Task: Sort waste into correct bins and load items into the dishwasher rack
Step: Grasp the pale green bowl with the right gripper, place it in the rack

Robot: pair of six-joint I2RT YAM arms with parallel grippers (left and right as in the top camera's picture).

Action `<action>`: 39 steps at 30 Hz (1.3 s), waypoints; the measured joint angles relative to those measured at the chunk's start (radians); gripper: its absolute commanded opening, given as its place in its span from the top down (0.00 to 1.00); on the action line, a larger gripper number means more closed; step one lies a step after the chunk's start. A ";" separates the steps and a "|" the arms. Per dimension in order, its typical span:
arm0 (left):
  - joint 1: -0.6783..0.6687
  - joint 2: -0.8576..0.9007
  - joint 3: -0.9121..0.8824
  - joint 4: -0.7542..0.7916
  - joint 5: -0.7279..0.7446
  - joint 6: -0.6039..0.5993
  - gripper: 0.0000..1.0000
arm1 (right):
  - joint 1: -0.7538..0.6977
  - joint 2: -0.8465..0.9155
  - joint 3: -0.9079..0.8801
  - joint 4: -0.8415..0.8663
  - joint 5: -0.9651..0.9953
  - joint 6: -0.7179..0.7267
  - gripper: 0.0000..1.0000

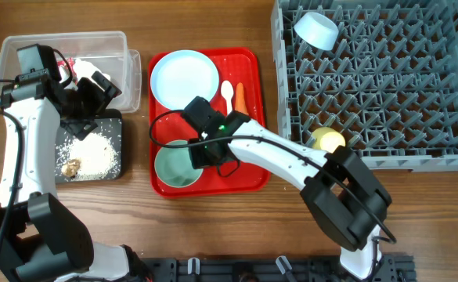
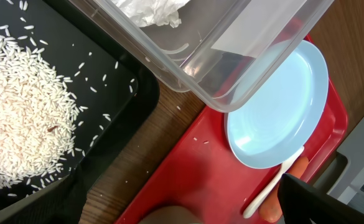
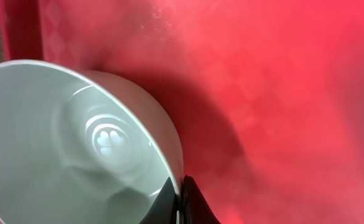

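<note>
The pale green bowl (image 1: 174, 166) sits at the front left of the red tray (image 1: 248, 176). My right gripper (image 1: 206, 150) is shut on its rim (image 3: 178, 198), one finger inside and one outside. The pale blue plate (image 1: 184, 76), white spoon (image 1: 227, 94) and orange carrot (image 1: 241, 98) lie on the tray. My left gripper (image 1: 95, 92) is open and empty, hovering between the clear tub (image 1: 64, 48) and the black tray (image 1: 111, 125). The tub holds the wrapper and tissue (image 2: 150, 12). Rice (image 2: 20, 112) and a brown lump (image 1: 72, 166) lie on the black tray.
The grey dishwasher rack (image 1: 377, 86) fills the right side. It holds the pale blue bowl (image 1: 316, 29) at its back left and the yellow cup (image 1: 328, 141) at its front left. A few stray rice grains lie on the wood and the red tray (image 2: 200, 140).
</note>
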 measured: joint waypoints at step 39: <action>0.000 0.000 0.000 0.000 0.000 0.000 0.00 | -0.568 -0.206 0.053 0.101 1.128 -0.752 0.96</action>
